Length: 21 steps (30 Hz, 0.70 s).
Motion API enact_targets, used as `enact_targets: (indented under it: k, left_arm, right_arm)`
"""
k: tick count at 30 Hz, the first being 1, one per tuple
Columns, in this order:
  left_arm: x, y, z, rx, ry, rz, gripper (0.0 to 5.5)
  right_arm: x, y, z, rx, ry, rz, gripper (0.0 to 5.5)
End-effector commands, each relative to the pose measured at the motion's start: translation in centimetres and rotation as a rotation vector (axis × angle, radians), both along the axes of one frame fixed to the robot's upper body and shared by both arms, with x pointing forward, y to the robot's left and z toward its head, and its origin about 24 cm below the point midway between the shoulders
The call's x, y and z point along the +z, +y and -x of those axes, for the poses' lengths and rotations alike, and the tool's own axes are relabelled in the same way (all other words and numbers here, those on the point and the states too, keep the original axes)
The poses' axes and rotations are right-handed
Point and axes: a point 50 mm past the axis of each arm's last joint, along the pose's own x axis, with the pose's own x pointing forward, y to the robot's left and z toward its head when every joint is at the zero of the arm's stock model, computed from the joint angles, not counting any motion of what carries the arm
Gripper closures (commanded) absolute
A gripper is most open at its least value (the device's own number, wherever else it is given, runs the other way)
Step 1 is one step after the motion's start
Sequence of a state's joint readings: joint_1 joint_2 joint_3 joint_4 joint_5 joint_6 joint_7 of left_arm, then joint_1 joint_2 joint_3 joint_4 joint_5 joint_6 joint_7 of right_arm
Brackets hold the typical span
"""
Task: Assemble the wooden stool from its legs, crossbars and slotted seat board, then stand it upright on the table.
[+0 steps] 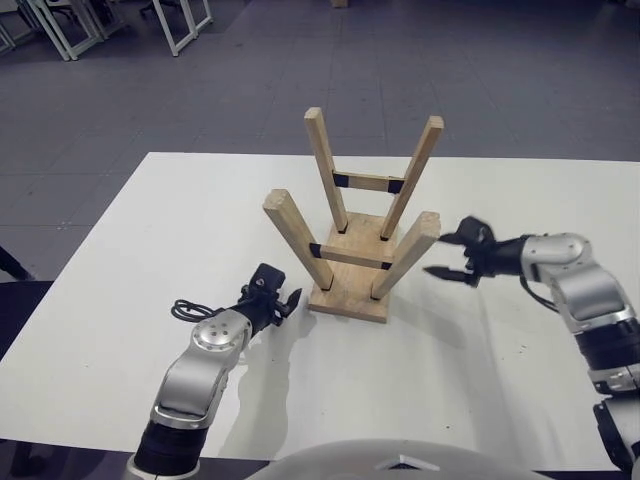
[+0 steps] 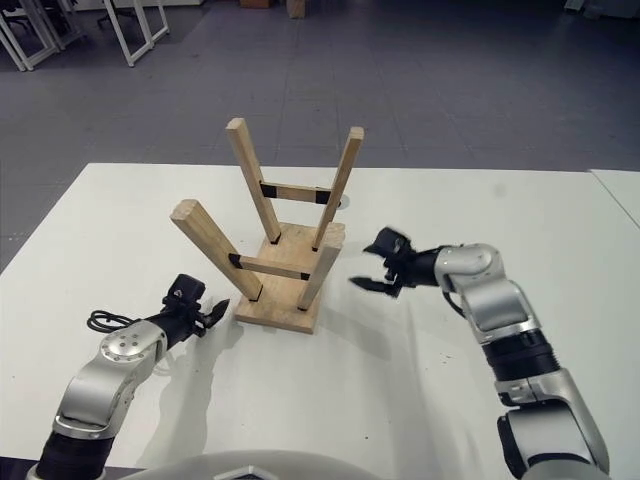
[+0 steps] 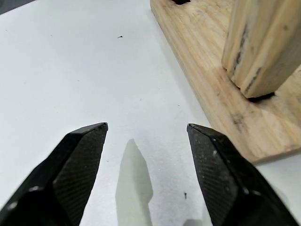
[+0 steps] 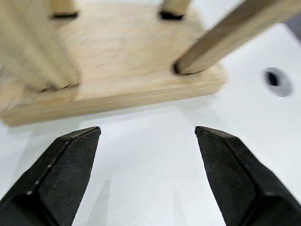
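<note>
The wooden stool [image 1: 352, 232] stands upside down mid-table, seat board [image 1: 348, 296] flat on the white table [image 1: 150, 260], its legs splayed upward with two crossbars [image 1: 368, 182] between them. My left gripper [image 1: 287, 300] hovers low just left of the seat board, open, nothing between its fingers [image 3: 80, 165]. The seat board's edge [image 3: 221, 99] lies close ahead of it. My right gripper [image 1: 448, 257] is open beside the near right leg [image 1: 405, 255], a little above the table. Its fingers [image 4: 66, 165] face the seat board [image 4: 117, 70], holding nothing.
A small round hole [image 4: 273, 78] marks the table surface beyond the stool. The table's far edge [image 1: 400, 156] borders grey floor with white desk frames [image 1: 120, 25] in the distance. Bare white surface spreads left, right and in front of the stool.
</note>
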<state>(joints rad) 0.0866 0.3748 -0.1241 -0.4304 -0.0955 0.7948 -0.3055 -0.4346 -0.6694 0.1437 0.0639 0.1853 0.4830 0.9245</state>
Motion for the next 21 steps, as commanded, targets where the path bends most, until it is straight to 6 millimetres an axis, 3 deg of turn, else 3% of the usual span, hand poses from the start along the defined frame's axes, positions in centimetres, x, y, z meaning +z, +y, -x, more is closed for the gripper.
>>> enact_targets:
  k: [1,6,9,11,13,15,18,20,21]
  left_arm:
    - [-0.5,-1.9,0.0,-0.023,0.046,0.101,2.37]
    - [-0.5,-2.8,-0.1,-0.029,0.035,0.109,2.37]
    - [-0.5,-2.7,-0.1,-0.029,0.031,0.099,2.37]
    - [-0.5,-2.6,0.0,-0.019,0.032,0.097,2.37]
    - [-0.6,-2.3,0.1,-0.008,0.032,0.093,2.37]
    - [-0.6,-2.2,0.2,-0.003,0.032,0.091,2.37]
    - [-0.5,-2.2,0.1,0.0,0.03,0.091,2.37]
    - [-0.5,-2.3,0.1,0.0,0.033,0.096,2.37]
    - [-0.5,-2.3,0.1,-0.002,0.035,0.094,2.37]
  right_arm:
    - [7.3,0.0,-1.7,-0.191,-0.203,-0.376,1.79]
    - [16.9,2.6,0.4,-0.025,-0.301,-0.877,1.79]
    - [20.6,3.1,1.8,0.065,-0.337,-0.995,1.79]
    - [21.3,3.8,2.6,0.115,-0.326,-0.999,1.79]
    - [18.7,4.7,3.0,0.134,-0.217,-0.909,1.79]
    - [14.2,5.4,3.6,0.14,-0.063,-0.772,1.79]
    - [5.6,4.9,4.7,0.078,0.137,-0.54,1.79]
    - [4.1,4.7,4.7,0.072,0.151,-0.515,1.79]
    - [4.9,5.0,4.5,0.089,0.125,-0.555,1.79]
